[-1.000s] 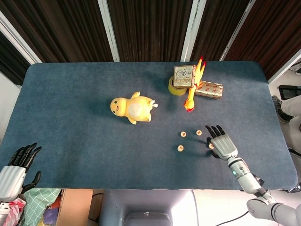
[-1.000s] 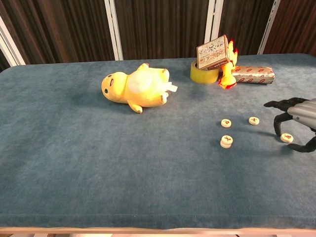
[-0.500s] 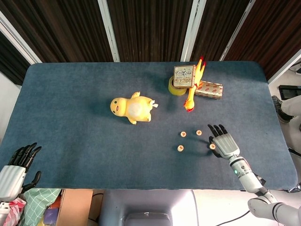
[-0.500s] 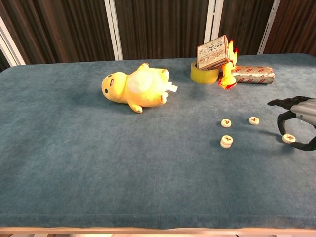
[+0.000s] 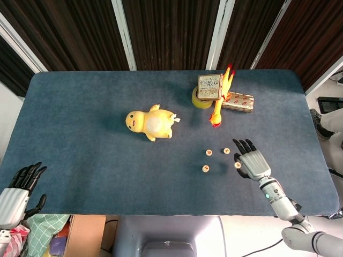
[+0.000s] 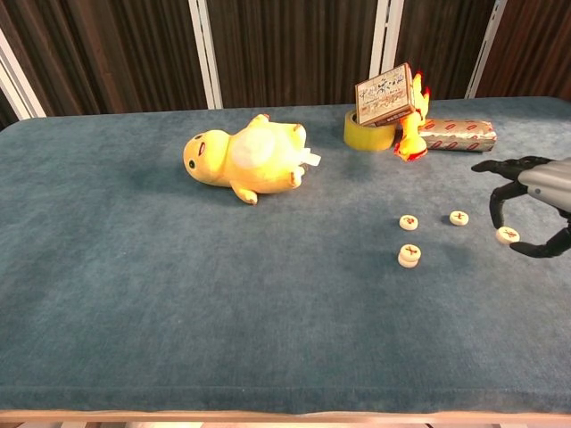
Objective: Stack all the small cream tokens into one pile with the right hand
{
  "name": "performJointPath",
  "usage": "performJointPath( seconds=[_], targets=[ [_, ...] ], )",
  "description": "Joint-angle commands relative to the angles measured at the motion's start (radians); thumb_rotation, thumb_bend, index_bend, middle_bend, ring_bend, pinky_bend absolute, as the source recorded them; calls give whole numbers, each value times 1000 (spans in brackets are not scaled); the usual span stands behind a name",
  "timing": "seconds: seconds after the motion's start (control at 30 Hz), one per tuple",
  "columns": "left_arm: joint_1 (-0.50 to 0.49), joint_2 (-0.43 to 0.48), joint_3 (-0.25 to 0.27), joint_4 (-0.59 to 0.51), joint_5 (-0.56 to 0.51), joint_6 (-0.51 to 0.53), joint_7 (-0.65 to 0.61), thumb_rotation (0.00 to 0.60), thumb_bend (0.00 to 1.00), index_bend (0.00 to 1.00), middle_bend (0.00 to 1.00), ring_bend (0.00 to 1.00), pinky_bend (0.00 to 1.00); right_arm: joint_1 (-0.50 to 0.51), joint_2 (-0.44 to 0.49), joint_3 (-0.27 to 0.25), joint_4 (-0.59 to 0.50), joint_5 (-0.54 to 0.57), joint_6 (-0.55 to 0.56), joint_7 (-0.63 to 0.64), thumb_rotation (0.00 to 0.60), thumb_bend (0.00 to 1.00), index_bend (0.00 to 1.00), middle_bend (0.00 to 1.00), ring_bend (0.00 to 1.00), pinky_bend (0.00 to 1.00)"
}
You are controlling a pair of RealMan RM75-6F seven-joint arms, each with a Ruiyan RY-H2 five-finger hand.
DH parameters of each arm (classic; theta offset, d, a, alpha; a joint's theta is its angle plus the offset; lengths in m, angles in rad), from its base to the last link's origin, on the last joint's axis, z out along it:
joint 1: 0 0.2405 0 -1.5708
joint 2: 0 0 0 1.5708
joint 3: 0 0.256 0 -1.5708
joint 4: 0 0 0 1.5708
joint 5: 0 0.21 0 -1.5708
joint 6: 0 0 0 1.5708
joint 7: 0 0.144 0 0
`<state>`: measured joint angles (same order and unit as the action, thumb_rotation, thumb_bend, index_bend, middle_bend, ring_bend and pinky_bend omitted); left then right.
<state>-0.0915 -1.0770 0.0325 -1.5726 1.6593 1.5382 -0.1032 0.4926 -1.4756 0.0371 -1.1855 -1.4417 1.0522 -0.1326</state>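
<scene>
Cream tokens (image 6: pixel 409 257) look like small, light, rigid discs, probably slippery on the flat faces, so best pinched by the rim. One token (image 6: pixel 507 234) is pinched in the right hand (image 6: pixel 535 192) between thumb and a fingertip, seemingly just off the desk (image 6: pixel 178 294), other fingers spread. The other three lie close together just left of the hand; the nearest-front looks two-high.

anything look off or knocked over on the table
Slightly. The small box sits tilted on the tape roll with the rubber chicken leaning beside it, and the plush duck lies on its back. Nothing spilled or broken.
</scene>
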Motion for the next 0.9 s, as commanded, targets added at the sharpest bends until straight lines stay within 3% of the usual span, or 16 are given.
performJointPath(
  seconds=[0.03, 0.37, 0.9],
  targets=[
    [0, 1, 0, 0, -1, -1, 0, 600, 452, 0, 0, 0, 86, 23, 36, 20, -86, -26, 15, -7, 600, 484, 657, 27, 0, 0],
    [4, 2, 1, 1, 8, 13, -4, 600, 452, 0, 0, 0, 86, 116, 15, 66, -214, 29, -89, -187, 600, 484, 647, 27, 0, 0],
    [13, 10, 2, 8, 17, 36, -28, 600, 453, 0, 0, 0, 86, 159, -51, 55, -201, 122, -151, -321, 600, 483, 655, 27, 0, 0]
  ],
)
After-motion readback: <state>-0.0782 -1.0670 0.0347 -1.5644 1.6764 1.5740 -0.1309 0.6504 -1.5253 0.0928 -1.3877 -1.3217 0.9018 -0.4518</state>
